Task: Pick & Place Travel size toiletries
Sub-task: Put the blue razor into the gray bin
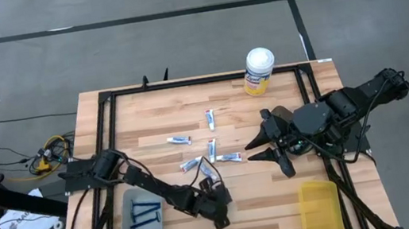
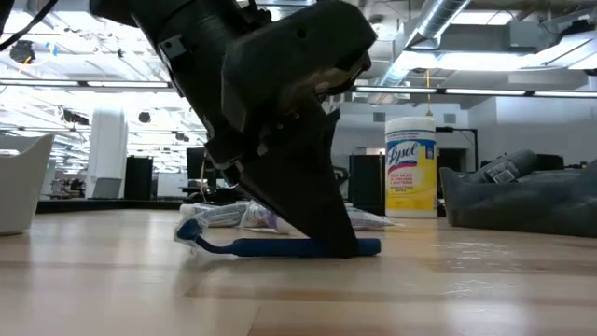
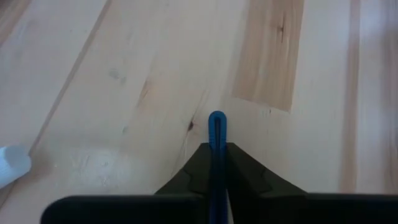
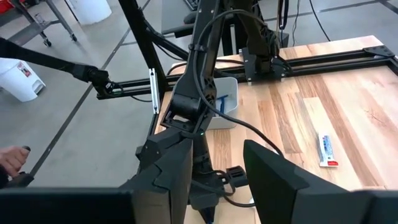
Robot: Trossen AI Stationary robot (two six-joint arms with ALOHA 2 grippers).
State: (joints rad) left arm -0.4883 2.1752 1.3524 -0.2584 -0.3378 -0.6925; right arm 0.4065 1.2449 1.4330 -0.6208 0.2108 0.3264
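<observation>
I see a yellow canister (image 1: 259,70) at the table's (image 1: 157,121) far edge, a grey tray (image 1: 127,210) and a yellow tray (image 1: 320,209) near me.

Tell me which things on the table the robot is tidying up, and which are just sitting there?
For the job:
- blue razor, pinched in the left gripper
- white tubes scattered mid-table
- razors already in the grey tray

Just sitting there:
- yellow canister with a white lid
- yellow tray
- right gripper, waiting open nearby
</observation>
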